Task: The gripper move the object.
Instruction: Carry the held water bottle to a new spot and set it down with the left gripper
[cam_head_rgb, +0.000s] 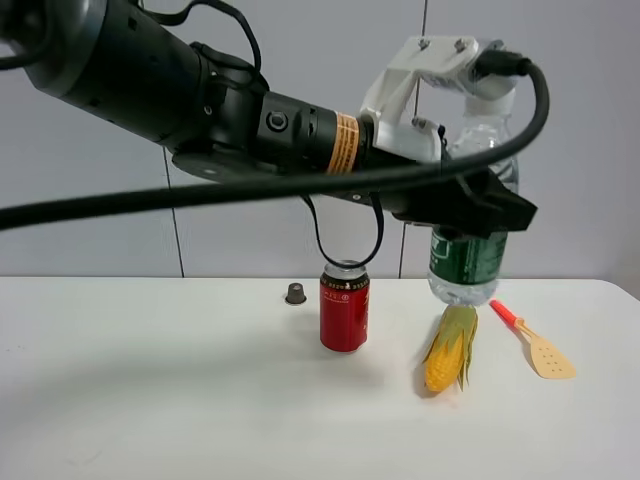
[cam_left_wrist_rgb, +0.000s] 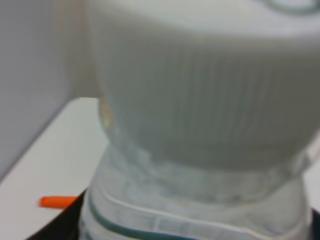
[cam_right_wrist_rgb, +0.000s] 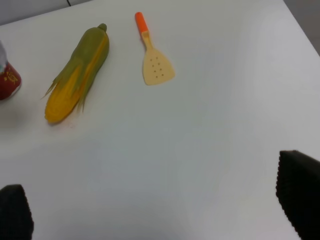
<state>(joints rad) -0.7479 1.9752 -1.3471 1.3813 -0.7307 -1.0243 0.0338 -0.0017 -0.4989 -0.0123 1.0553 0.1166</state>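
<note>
The clear water bottle (cam_head_rgb: 466, 266) with the dark green label hangs upright in the air at the right, its base just above the corn. My left gripper (cam_head_rgb: 472, 214), a black claw on the black arm with the orange band, is shut on the bottle's upper part. In the left wrist view the bottle's white cap (cam_left_wrist_rgb: 200, 95) fills the frame, blurred. My right gripper (cam_right_wrist_rgb: 157, 205) is open and empty above bare table; only its two dark fingertips (cam_right_wrist_rgb: 299, 192) show. It is out of sight in the exterior high view.
On the white table (cam_head_rgb: 150, 400) stand a red can (cam_head_rgb: 344, 308) in the middle and a small dark capsule (cam_head_rgb: 296, 293) behind it. An ear of corn (cam_head_rgb: 452, 348) lies right of the can. A yellow spatula with an orange handle (cam_head_rgb: 535, 343) lies further right.
</note>
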